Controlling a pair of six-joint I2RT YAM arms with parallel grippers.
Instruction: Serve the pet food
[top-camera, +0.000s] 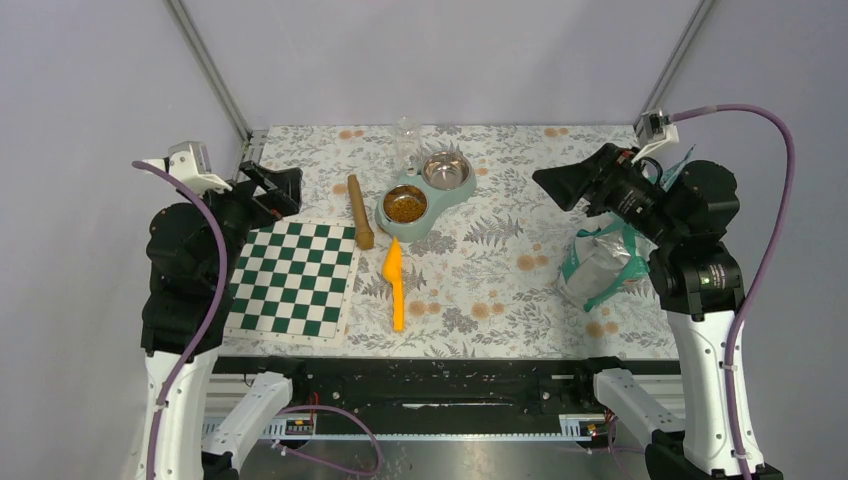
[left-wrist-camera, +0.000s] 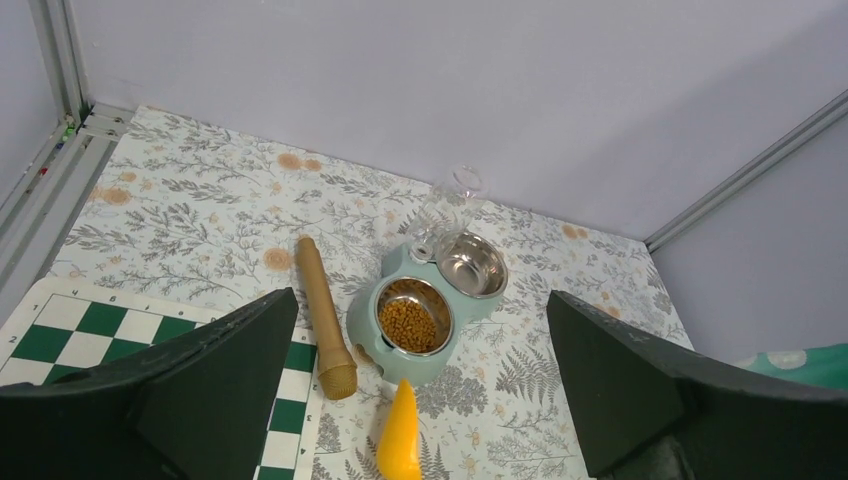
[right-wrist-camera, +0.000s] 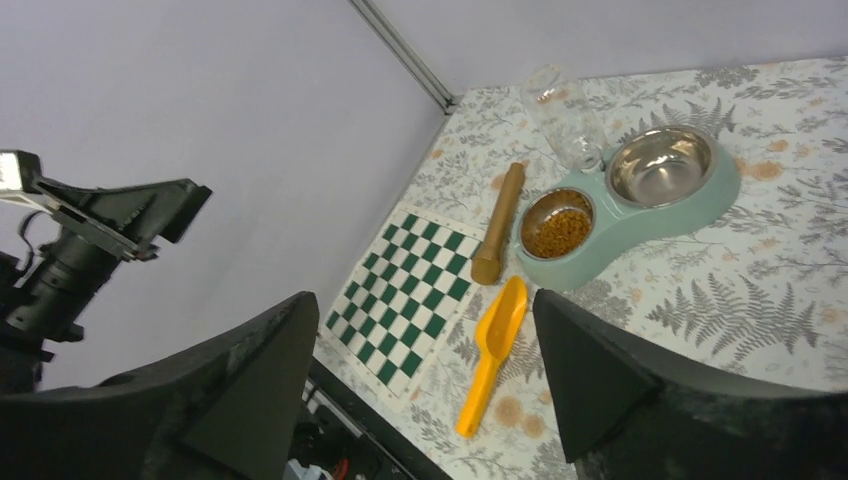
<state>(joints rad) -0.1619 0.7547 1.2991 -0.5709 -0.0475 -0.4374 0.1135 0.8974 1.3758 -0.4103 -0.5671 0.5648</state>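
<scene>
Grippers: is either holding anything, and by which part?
Nothing is held. The left gripper and right gripper both hang open in the air; the scoop lies loose near the bowl.

- Far middle of the table (top-camera: 500, 290): a two-bowl feeder (top-camera: 441, 211), set slantwise.
- In its left, nearer bowl: the pet food (top-camera: 404, 206); right bowl (top-camera: 446, 171) beside it, farther back.
- At the feeder's far left end: a bottle (top-camera: 407, 140).
- Just left of the feeder: a rod (top-camera: 360, 211), lying near-to-far.
- In front of the feeder: a scoop (top-camera: 396, 285), cup end toward it.
- Near left: a chessboard (top-camera: 292, 278), far right corner at the rod's near end.
- Right side, well apart from the feeder: a bag (top-camera: 600, 262).
</scene>
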